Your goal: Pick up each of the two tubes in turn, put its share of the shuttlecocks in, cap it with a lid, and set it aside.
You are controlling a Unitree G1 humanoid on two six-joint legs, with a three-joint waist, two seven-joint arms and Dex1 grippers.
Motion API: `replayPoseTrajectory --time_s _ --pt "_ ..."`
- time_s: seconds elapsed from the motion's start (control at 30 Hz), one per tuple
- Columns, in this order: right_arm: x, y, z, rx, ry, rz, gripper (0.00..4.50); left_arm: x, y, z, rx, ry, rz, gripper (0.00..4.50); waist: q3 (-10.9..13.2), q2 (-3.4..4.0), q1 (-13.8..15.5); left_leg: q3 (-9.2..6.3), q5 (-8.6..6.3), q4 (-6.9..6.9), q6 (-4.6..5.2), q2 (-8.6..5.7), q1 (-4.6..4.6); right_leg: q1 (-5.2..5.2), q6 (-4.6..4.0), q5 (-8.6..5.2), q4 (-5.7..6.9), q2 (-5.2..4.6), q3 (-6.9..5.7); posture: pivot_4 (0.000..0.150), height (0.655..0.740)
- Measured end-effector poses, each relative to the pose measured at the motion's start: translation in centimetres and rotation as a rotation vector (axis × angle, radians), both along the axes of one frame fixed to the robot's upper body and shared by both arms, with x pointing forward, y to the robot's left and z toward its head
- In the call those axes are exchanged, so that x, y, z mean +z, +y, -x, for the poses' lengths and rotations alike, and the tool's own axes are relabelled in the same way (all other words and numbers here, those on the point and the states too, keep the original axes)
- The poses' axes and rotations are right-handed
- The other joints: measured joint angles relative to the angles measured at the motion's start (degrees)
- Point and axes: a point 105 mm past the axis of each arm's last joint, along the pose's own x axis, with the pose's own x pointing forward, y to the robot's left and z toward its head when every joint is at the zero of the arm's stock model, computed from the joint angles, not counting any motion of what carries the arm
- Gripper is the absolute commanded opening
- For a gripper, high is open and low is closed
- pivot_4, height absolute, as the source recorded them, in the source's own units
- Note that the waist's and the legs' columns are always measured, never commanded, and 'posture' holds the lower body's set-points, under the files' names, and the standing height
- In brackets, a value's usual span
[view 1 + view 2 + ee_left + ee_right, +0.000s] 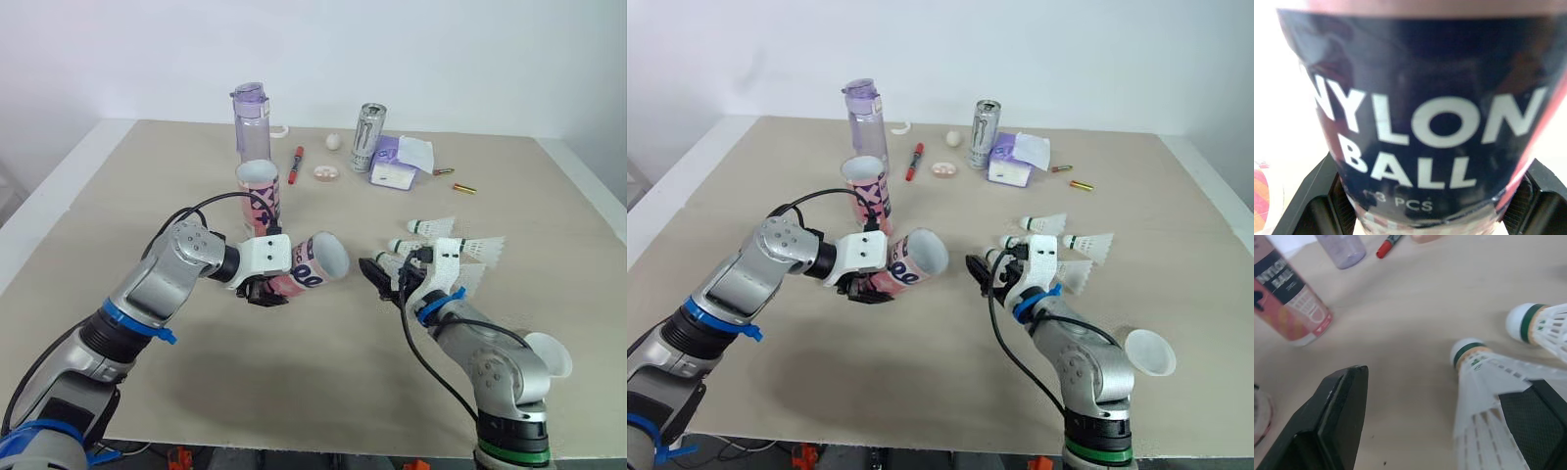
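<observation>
My left gripper (265,291) is shut on a pink tube (312,262), which hangs tilted above the table with its open mouth toward the right. The left wrist view shows the dark "NYLON BALL" label of that tube (1425,122) between my fingers (1308,205). A second pink tube (260,194) stands upright behind it. Several white shuttlecocks (431,226) lie on the table at the right. My right gripper (384,277) is open, low among them. One shuttlecock (1484,377) lies just inside one of its fingers (1537,416), and the other finger stands well clear of it.
At the back stand a purple water bottle (251,122), a silver can (367,137) and a purple-and-white tissue pack (400,162). A red marker (295,164), a pale round lid (326,173) and a white ball (334,141) lie near them. A white cup-shaped piece (549,354) sits by my right forearm.
</observation>
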Motion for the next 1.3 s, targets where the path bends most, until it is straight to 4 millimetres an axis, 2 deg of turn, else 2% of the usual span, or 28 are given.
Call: replayPoseTrajectory --time_s 0.03,0.1,0.17,0.2,0.27,0.33,0.37,0.8,0.83,0.87,1.0,1.03,1.1,1.13,1.3 --pt "-0.1 -0.1 0.0 -0.003 0.007 0.000 3.69 0.0 0.0 0.0 0.000 0.000 0.000 3.37 0.0 0.00 0.0 0.00 0.00 0.00 0.00 0.00 0.00 0.00 0.00 0.00 0.00 0.00 0.00 0.150 0.7400" --pt "-0.4 -0.3 -0.1 -0.007 0.019 0.006 2.71 0.0 0.0 0.0 0.002 -0.001 0.000 3.37 0.0 0.00 0.0 0.00 0.00 0.00 0.00 0.00 0.00 0.00 0.01 0.00 0.00 0.00 0.00 0.150 0.7400" --pt "-0.5 -0.4 -0.1 -0.008 0.025 0.008 2.33 0.0 0.0 0.0 0.004 0.000 0.000 3.37 0.0 0.00 0.0 0.00 0.00 0.00 0.00 0.00 0.00 0.00 0.01 0.00 0.00 0.01 0.00 0.150 0.7400" --pt "-0.5 -0.4 -0.1 -0.008 0.026 0.009 1.79 0.0 0.0 0.0 0.005 0.000 0.001 3.37 0.0 0.00 0.0 0.00 0.00 0.00 0.00 0.00 0.00 -0.01 0.01 0.00 0.00 0.01 0.00 0.150 0.7400" --pt "-0.6 -0.5 -0.1 -0.010 0.030 0.014 1.36 0.0 0.0 0.0 0.007 -0.001 0.001 3.37 0.0 0.00 0.0 -0.01 0.00 0.00 0.00 0.01 0.01 -0.01 0.03 0.00 0.00 0.01 0.00 0.150 0.7400" --pt "-0.7 -0.5 -0.2 -0.013 0.036 0.017 0.28 0.0 0.0 0.0 0.015 0.004 0.004 3.37 0.0 0.00 0.0 0.00 0.00 0.00 0.00 0.00 0.01 -0.01 0.04 0.00 0.00 0.01 0.01 0.150 0.7400" --pt "-0.7 -0.5 -0.2 -0.013 0.036 0.017 0.11 0.0 0.0 0.0 0.015 0.004 0.004 3.37 0.0 0.00 0.0 0.00 0.00 0.00 0.00 0.00 0.01 0.00 0.04 0.00 0.00 0.01 0.01 0.150 0.7400" --pt "0.3 0.1 -0.1 0.037 -0.006 0.061 0.11 0.0 0.0 -0.1 0.016 0.003 0.006 3.37 0.0 0.01 0.0 0.01 0.00 0.00 0.00 0.00 0.00 -0.01 0.04 0.00 0.00 0.00 0.01 0.150 0.7400" --pt "2.0 0.3 0.4 0.104 -0.088 0.134 0.11 0.0 -0.1 -0.1 0.014 0.004 0.008 3.37 0.0 0.03 0.0 0.02 0.00 0.00 0.00 -0.04 -0.01 -0.01 0.09 -0.02 0.00 -0.04 0.02 0.150 0.7400" --pt "2.6 0.3 0.6 0.118 -0.115 0.154 0.11 0.0 -0.1 -0.1 0.014 0.005 0.008 3.37 0.0 0.02 0.0 0.01 0.00 0.00 0.00 -0.04 0.00 0.00 0.09 -0.03 -0.01 -0.04 0.02 0.150 0.7400" --pt "9.2 0.0 2.9 0.372 -0.474 0.521 0.11 0.0 0.0 -0.1 0.011 0.017 0.014 3.37 0.1 0.11 0.0 0.01 0.00 0.02 0.00 -0.10 -0.04 0.00 0.19 -0.04 -0.07 -0.05 0.04 0.150 0.7400" --pt "10.1 0.4 3.5 0.446 -0.544 0.597 0.11 0.1 -0.1 -0.1 0.008 0.021 0.018 3.37 0.1 0.13 0.0 -0.01 0.00 0.02 0.00 -0.09 -0.04 0.00 0.18 -0.05 -0.07 -0.03 0.03 0.150 0.7400" --pt "11.0 1.1 5.7 0.686 -0.674 0.843 0.11 0.1 -0.2 0.0 0.007 0.029 0.025 3.37 0.1 0.20 0.1 0.00 0.00 -0.02 0.00 -0.12 -0.03 0.01 0.19 -0.12 -0.07 -0.05 0.02 0.150 0.7400" --pt "11.1 1.5 6.4 0.756 -0.716 0.891 0.11 0.1 -0.2 0.0 0.007 0.032 0.026 3.37 0.1 0.11 0.1 -0.02 -0.01 -0.02 0.00 -0.09 -0.03 0.02 0.17 -0.13 -0.08 -0.01 0.01 0.150 0.7400" --pt "10.4 3.5 7.3 0.916 -0.769 0.896 0.11 0.1 -0.2 -0.1 0.009 0.032 0.029 3.37 0.1 0.10 0.1 0.02 -0.01 0.06 0.00 -0.12 -0.05 0.02 0.20 -0.08 -0.08 -0.07 0.07 0.150 0.7400"
